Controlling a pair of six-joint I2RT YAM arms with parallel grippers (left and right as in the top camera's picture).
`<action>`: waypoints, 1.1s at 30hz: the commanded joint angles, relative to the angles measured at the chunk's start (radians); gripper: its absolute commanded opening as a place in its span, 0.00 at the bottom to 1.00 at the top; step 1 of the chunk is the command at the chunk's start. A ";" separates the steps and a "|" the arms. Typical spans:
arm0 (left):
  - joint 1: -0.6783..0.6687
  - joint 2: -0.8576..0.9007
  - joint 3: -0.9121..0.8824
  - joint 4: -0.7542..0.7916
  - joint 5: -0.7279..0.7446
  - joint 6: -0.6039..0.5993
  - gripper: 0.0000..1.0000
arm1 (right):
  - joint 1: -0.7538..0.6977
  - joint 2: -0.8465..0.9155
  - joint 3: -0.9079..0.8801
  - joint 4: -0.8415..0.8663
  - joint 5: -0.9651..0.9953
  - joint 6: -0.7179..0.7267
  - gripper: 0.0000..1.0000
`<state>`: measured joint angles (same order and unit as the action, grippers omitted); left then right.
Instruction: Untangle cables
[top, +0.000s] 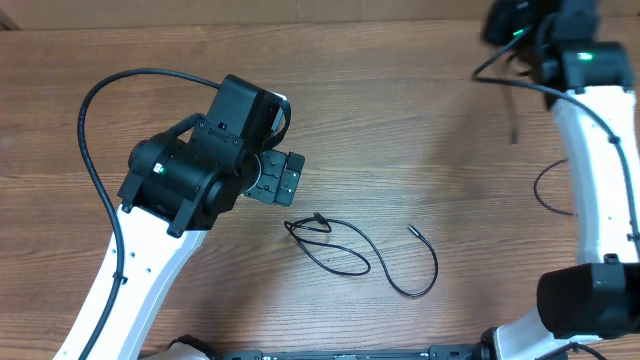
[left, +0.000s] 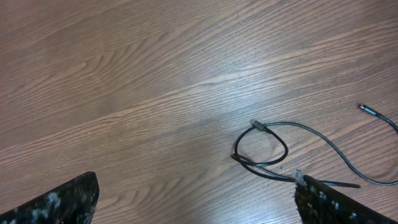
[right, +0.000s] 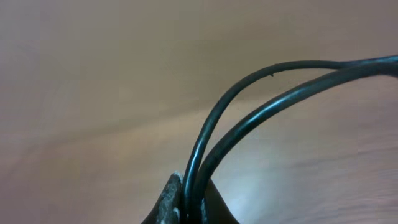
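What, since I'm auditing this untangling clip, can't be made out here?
Right wrist view: held strands run off the right edge, ends unseen.
Overhead: right claw dark against the top edge, grip unclear.
Left wrist view: loose cable, one bend cut off by the right edge.

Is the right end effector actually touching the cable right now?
Touching. The right wrist view shows the right end effector shut on the cable, with two black strands pinched between its fingertips and arching up out of them.
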<state>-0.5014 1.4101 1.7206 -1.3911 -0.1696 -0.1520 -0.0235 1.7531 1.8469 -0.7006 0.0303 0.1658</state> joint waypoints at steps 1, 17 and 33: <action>0.004 0.008 0.002 0.004 -0.014 -0.013 1.00 | -0.066 -0.021 0.019 0.069 0.127 -0.101 0.04; 0.004 0.008 0.002 0.004 -0.014 -0.013 1.00 | -0.391 0.314 0.019 0.253 0.126 -0.109 0.04; 0.004 0.008 0.002 0.003 -0.014 -0.013 1.00 | -0.610 0.450 0.019 0.035 -0.109 0.068 1.00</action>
<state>-0.5014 1.4105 1.7206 -1.3911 -0.1696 -0.1520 -0.6357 2.2555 1.8515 -0.6498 -0.0086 0.2245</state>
